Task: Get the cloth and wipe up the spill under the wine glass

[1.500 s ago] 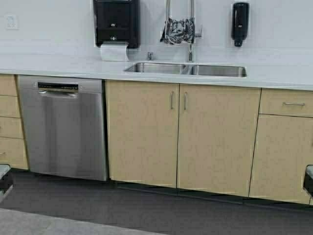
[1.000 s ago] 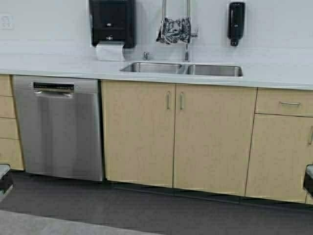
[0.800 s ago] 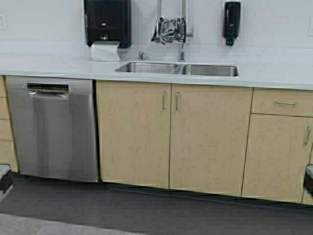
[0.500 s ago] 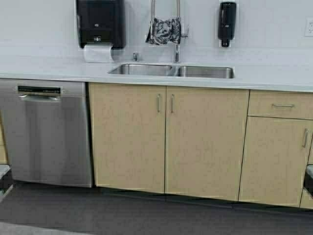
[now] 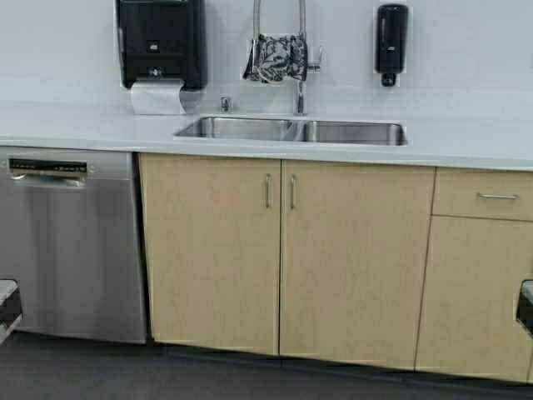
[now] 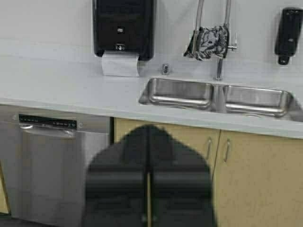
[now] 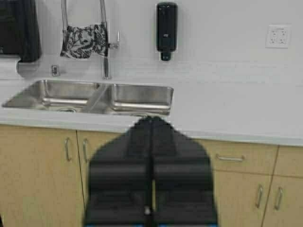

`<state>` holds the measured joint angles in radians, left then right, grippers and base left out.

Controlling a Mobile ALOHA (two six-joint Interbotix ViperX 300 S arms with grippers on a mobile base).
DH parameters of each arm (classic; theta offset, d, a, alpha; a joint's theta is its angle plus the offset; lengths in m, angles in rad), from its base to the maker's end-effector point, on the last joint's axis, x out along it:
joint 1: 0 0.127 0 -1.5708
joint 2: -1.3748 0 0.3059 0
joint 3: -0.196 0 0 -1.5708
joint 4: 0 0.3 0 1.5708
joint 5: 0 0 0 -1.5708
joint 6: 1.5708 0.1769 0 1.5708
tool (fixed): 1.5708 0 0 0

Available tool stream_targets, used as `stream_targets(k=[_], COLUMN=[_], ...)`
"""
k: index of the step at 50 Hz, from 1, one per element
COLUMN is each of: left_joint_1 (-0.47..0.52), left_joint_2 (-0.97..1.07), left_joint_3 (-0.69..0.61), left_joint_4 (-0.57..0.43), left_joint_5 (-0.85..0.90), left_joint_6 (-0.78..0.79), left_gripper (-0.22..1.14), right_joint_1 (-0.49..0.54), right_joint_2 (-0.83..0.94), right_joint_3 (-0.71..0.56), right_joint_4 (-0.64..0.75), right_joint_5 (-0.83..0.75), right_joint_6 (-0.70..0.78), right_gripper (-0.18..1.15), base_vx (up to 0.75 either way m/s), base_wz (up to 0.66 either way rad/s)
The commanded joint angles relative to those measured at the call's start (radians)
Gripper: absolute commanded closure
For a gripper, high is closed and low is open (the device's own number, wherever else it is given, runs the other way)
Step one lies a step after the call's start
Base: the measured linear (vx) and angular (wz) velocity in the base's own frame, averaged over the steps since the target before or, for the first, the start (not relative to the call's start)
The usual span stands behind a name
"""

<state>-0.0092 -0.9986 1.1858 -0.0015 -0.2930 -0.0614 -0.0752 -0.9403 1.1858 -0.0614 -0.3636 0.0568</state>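
Note:
The cloth [image 5: 276,57], light grey with a dark leafy pattern, hangs draped over the tall faucet [image 5: 300,87] behind the sink, well ahead of both arms. It also shows in the left wrist view [image 6: 208,41] and the right wrist view [image 7: 85,40]. My left gripper [image 6: 148,130] is shut and empty, held low in front of the cabinets. My right gripper [image 7: 151,120] is likewise shut and empty, level with the counter's front edge. No wine glass or spill is in view.
A double steel sink [image 5: 291,129] sits in the white counter [image 5: 75,129]. On the wall are a black paper towel dispenser [image 5: 158,42] with white paper [image 5: 156,97] and a black soap dispenser [image 5: 391,42]. A dishwasher [image 5: 67,242] and wood cabinets [image 5: 350,258] stand below.
The robot has driven forward and somewhat to the right: the counter and cabinets look larger and have shifted left in the high view. Both arms stay parked.

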Motion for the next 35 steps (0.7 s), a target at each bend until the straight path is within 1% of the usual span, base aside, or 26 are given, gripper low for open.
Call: stream_targets(k=[1,9,35], left_joint_1=[-0.002,-0.002,-0.002], left_joint_2=[0.026,0.04,0.04], left_joint_3=[-0.009,0.008,0.025], left_joint_4=[0.0,0.002,0.003], left_joint_5=[-0.011,-0.038,-0.063], left_joint_6=[-0.002,0.0,-0.003], left_gripper=[0.89,0.89,0.89], right_joint_1=[0.0,0.0,0.002], right_joint_2=[0.017,0.02,0.02], right_joint_3=[-0.017,-0.015,-0.014], right_joint_4=[0.0,-0.003,-0.006], right_joint_5=[-0.014,-0.015,-0.015], right_joint_6=[0.006,0.061,0.069], right_gripper=[0.92,0.92,0.92], base_vx=[0.37,0.39,0.42], base_wz=[0.07,0.07,0.02])
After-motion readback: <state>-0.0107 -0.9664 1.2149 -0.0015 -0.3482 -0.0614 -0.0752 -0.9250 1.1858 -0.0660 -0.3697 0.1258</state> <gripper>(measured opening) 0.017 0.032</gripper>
